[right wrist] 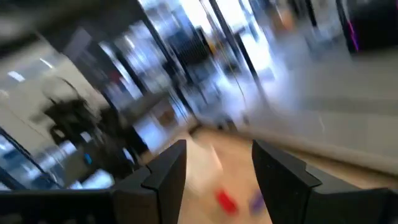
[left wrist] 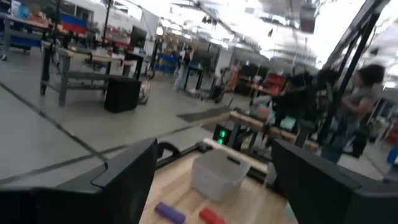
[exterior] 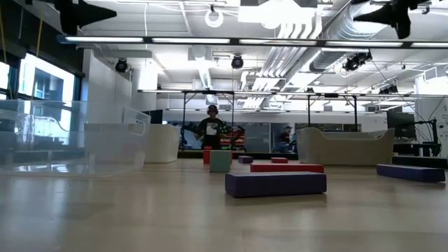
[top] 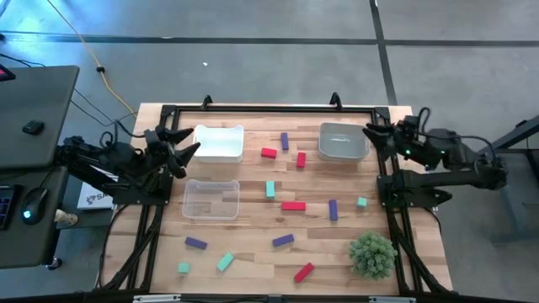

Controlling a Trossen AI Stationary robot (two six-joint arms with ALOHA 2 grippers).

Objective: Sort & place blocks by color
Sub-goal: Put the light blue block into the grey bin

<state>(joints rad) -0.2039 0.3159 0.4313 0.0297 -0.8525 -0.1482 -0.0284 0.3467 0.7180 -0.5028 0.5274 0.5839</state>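
Red, purple and teal blocks lie flat and scattered on the wooden table (top: 253, 252), among them a red bar (top: 293, 205), a purple bar (top: 283, 241) and a teal cube (top: 270, 189). In the low view the purple bar (exterior: 275, 183) lies nearest, with the red bar (exterior: 287, 167) and the teal cube (exterior: 220, 161) behind it. My left gripper (top: 189, 150) (left wrist: 211, 180) hovers open over the table's left edge by the white bin. At the right edge my right gripper (top: 370, 135) (right wrist: 217, 168) is raised and open beside the grey bin. Neither holds anything.
A white bin (top: 219, 143) stands far left, a clear bin (top: 210, 200) nearer on the left, and a grey bin (top: 343, 141) far right. A bushy green ball (top: 372, 254) sits near the front right. People stand in the room beyond the table.
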